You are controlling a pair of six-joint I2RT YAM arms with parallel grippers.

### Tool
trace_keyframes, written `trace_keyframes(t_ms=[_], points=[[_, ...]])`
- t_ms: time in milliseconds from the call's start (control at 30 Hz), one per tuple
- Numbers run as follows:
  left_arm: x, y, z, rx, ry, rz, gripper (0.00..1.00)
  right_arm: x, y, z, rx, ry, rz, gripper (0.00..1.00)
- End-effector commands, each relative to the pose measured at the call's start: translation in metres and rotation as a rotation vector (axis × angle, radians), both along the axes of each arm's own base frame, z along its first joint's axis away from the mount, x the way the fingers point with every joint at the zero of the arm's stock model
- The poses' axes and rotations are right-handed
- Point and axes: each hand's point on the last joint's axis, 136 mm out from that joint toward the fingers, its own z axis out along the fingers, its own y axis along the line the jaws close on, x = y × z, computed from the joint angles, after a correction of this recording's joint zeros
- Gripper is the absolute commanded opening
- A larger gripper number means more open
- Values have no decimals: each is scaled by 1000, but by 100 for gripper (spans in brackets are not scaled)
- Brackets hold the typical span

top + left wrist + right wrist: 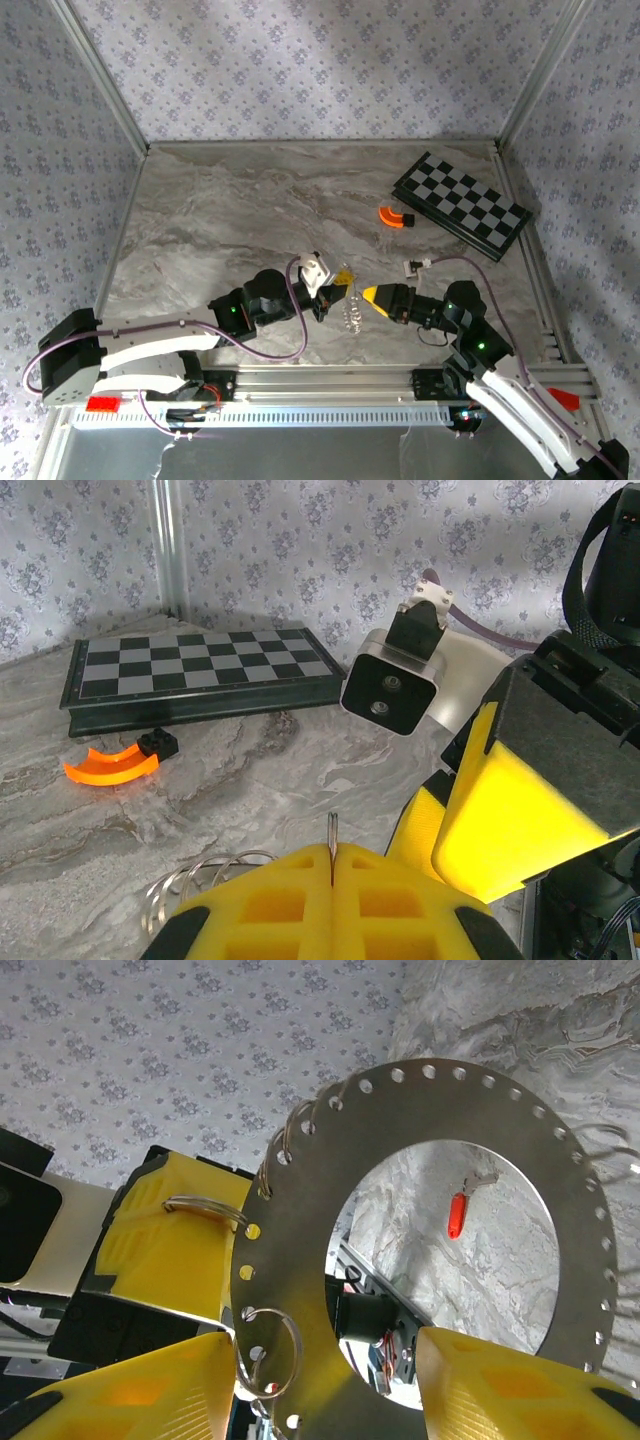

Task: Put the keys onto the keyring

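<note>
The left end effector (pixel 332 868) is clamped shut on the rim of the keyring (pixel 570 1260), holding it on edge at the lower centre of the top view. The right end effector (pixel 325 1385) faces it, jaws apart either side of the ring's lower rim, gripping nothing. The key (pixel 456 1216) lies on the worktop (pixel 220 220), seen through the ring's hole and well apart from both.

Likely risks: the right fingers could knock the ring askew or snag its small wire loops, and the flat-lying key may slide when pinched.

A chessboard (pixel 200 665) and an orange curved piece (pixel 110 768) sit further back, out of the way.
</note>
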Motion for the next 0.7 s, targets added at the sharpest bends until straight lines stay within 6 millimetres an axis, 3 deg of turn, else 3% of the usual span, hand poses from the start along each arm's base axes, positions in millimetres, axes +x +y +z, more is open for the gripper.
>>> trace_keyframes(t_ms=[0,333,667], points=[[-3,-8,36,-105,-20,-26,0,-3,0,9,63,-3,19,50],[-2,-12,35,-106,-16,-31,0,-3,0,13,108,19,28,48],[0,-18,36,-119,-11,-35,0,-4,0,5,89,19,31,48]])
